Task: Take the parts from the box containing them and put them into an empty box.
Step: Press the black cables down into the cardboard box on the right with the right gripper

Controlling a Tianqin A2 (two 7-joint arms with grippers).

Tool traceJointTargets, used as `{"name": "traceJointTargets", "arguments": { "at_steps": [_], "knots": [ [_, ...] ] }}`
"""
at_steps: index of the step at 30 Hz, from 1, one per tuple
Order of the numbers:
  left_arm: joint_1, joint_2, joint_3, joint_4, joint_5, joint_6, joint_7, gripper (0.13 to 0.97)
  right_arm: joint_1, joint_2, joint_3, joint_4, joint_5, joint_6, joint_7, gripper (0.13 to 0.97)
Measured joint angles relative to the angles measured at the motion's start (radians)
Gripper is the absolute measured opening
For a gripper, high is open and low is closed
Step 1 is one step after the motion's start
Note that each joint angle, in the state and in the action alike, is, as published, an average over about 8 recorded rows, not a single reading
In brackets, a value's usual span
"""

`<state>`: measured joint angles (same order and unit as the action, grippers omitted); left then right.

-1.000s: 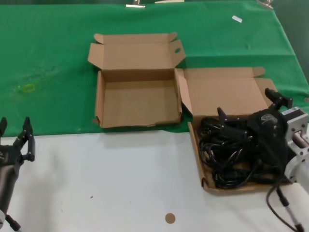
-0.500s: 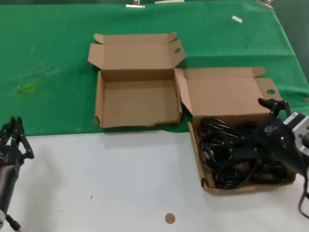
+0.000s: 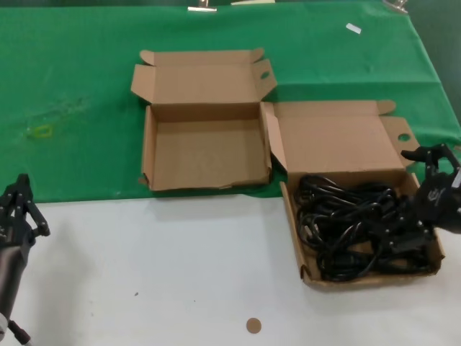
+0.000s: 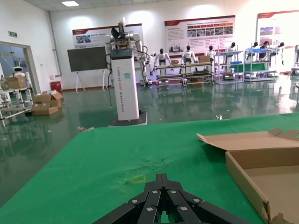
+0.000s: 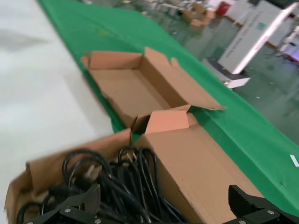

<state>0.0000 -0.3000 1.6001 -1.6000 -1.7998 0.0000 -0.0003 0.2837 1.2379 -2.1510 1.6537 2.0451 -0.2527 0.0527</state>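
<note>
the parts (image 3: pixel 356 227), a tangle of black power cords with plugs, lie inside the box containing them (image 3: pixel 311 277), which stands on the right side, half on the white table (image 3: pixel 166 274) and half on the green cloth (image 3: pixel 72 86). its lid (image 3: pixel 335 140) lies flat behind it, with one ear with a round hole spread to the right and the other ear folded upright on the left side. the right gripper (image 3: pixel 418 198) is at the right edge of this box, above the far right part of the cords; its fingers are spread apart and hold nothing, one finger over the lid's ear and the other low over the cords. in the right wrist view the two finger tips are wide apart with the cords (image 5: pixel 117 186) between and under them. the empty box (image 3: pixel 205 155) stands on the green cloth to the left, just beside the full box, with its lid up and both ears spread. the left gripper (image 3: pixel 20 205) waits at the left edge of the table, well apart from both boxes, with its fingers closed together and holding nothing. a small brown round disc (image 3: pixel 253 325) lies on the table near the front edge.
</note>
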Motion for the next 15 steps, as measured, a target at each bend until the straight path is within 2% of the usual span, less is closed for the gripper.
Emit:
{"name": "traceJointTargets", "arguments": {
  "at_steps": [8,15],
  "knots": [
    [0.0,0.0,0.0,0.0,0.0,0.0,0.0,0.144,0.028,0.003,0.096,-0.066,-0.098,-0.266,-0.058,0.966],
    [0.0,0.0,0.0,0.0,0.0,0.0,0.0,0.144,0.083,-0.02,0.138,-0.113,-0.187,-0.485,-0.115,0.959]
  ]
}}
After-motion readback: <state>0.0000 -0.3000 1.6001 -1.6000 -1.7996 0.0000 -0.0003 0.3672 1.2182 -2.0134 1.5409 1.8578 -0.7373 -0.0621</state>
